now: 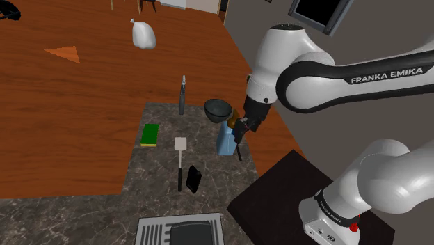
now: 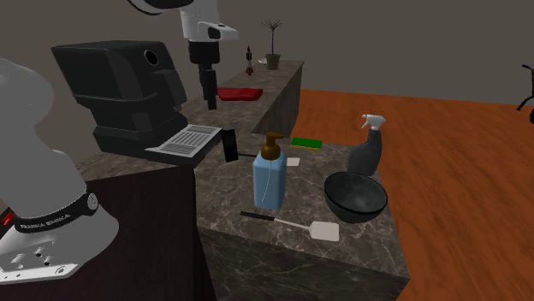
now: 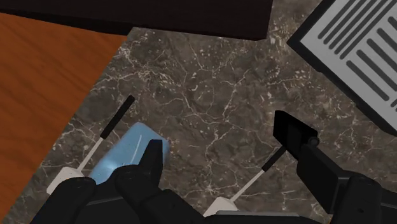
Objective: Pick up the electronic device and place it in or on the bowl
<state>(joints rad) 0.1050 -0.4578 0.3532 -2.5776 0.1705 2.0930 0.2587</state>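
The electronic device is a small black slab standing on the dark marble counter, beside a spatula's handle. It also appears as the device near the black machine's tray, and as the device just ahead of my right finger. The dark bowl sits at the counter's far end, the bowl being next to a spray bottle. My gripper hangs open above the counter with nothing between its fingers, off to the side of the blue soap bottle. The gripper is well above the device; the gripper shows fingers apart.
A white-headed spatula lies beside the device, and a second spatula lies near the soap bottle. A spray bottle and a green sponge stand nearby. A black machine with a slotted tray bounds one end.
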